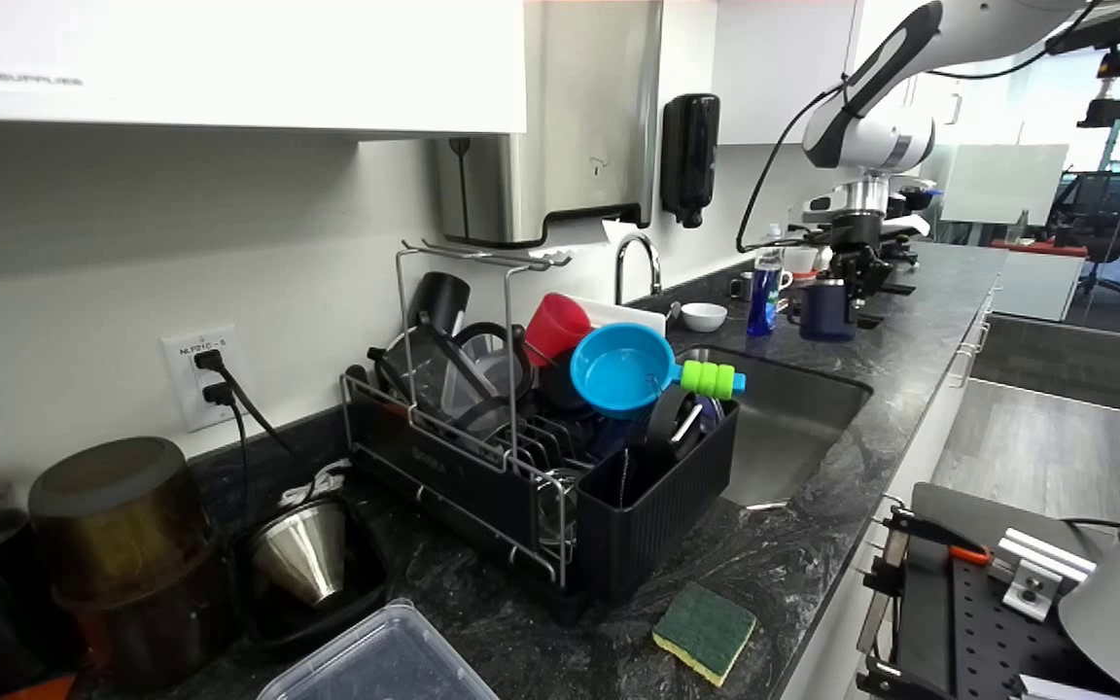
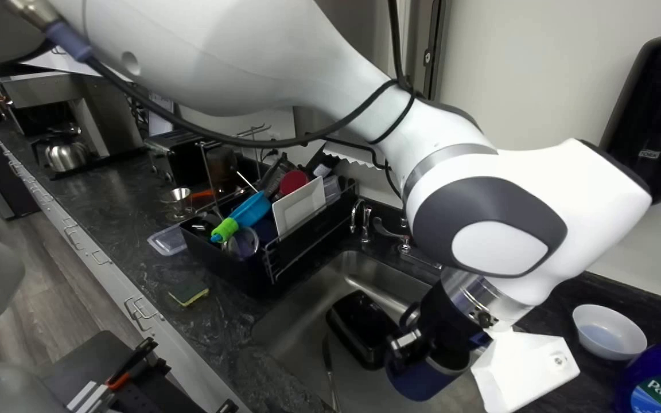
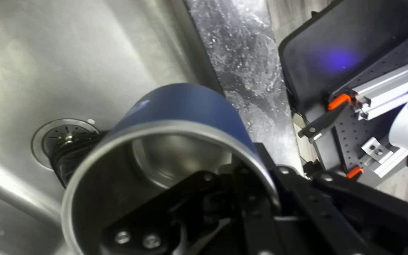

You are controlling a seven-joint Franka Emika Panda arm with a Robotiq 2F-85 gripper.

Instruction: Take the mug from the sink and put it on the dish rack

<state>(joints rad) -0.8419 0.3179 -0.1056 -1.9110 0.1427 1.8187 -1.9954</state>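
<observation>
The dark blue mug with a steel rim hangs from my gripper in both exterior views [image 1: 826, 315] [image 2: 422, 380] and fills the middle of the wrist view [image 3: 186, 106]. My gripper [image 3: 250, 159] is shut on the mug's wall, one finger inside the rim and one outside. It also shows in both exterior views [image 1: 859, 282] [image 2: 431, 341]. The mug is held above the steel sink [image 1: 784, 437] [image 2: 284, 327] [image 3: 83, 53], mouth toward the wrist camera. The black dish rack [image 1: 482, 501] [image 2: 216, 261] stands beside the sink, loaded with dishes; its inside is partly hidden.
A black container [image 2: 359, 327] and a knife [image 2: 329, 367] lie in the sink. The faucet [image 1: 640, 255] rises behind it. A blue strainer [image 1: 623, 367] with a green grip sticks out of the rack. A white bowl [image 1: 704, 316], soap bottle [image 1: 764, 301] and sponge [image 1: 706, 627] stand on the counter.
</observation>
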